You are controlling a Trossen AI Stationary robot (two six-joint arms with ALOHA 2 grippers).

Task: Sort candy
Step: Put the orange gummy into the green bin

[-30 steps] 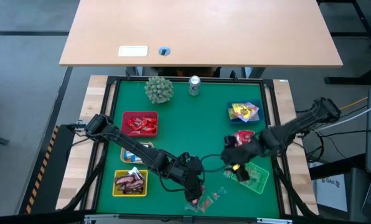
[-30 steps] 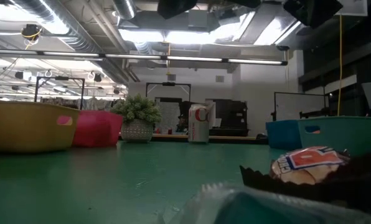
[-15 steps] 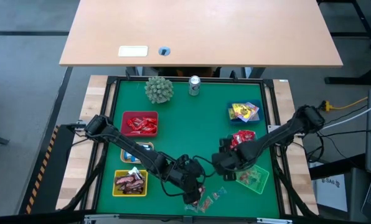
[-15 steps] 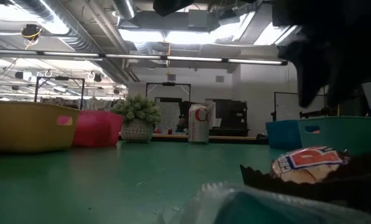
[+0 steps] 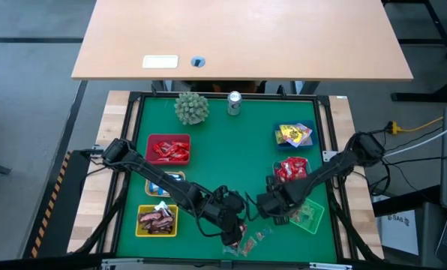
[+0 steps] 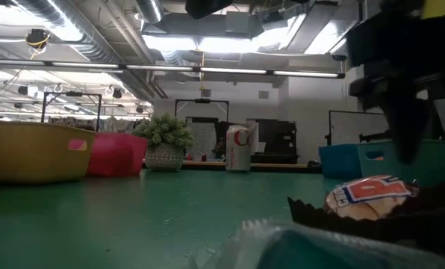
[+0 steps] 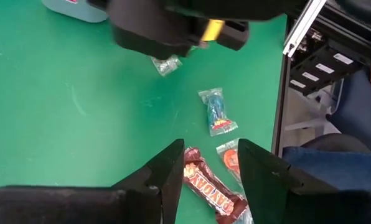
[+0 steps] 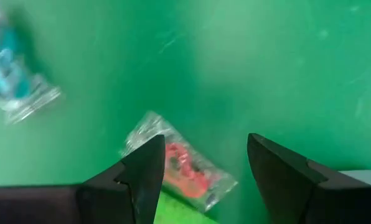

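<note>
While both arms reach low over the near middle of the green counter [image 5: 223, 150], the left tool [image 5: 232, 238] hangs above a small cluster of loose candy [image 5: 252, 241] at the near edge, its fingers [image 7: 167, 171] spread with nothing between them. In the left wrist view a brown-wrapped bar [image 7: 211, 188] lies directly below the gap, a red-wrapped piece [image 7: 231, 160] just beside it, and a clear wrapper with blue and red contents [image 7: 217, 112] a little beyond.

The right tool [image 5: 267, 207] sits just right of the left one, also spread and empty. Its wrist view shows a clear wrapper holding a red sweet [image 8: 184, 163] on the mat between its fingers [image 8: 145, 165], and a blue-tinted wrapper [image 8: 14, 78] off to one side.

Sorted candy already lies in baskets: red basket [image 5: 168, 149] far left, yellow basket [image 5: 157, 220] near left holding brown pieces, blue basket [image 5: 294, 135] far right holding yellow pieces, a red-filled basket [image 5: 291, 169] near it, and a green basket [image 5: 307, 215] near right. A spiky green potted plant and a silver can [image 5: 234, 103] stand at the far edge.
</note>
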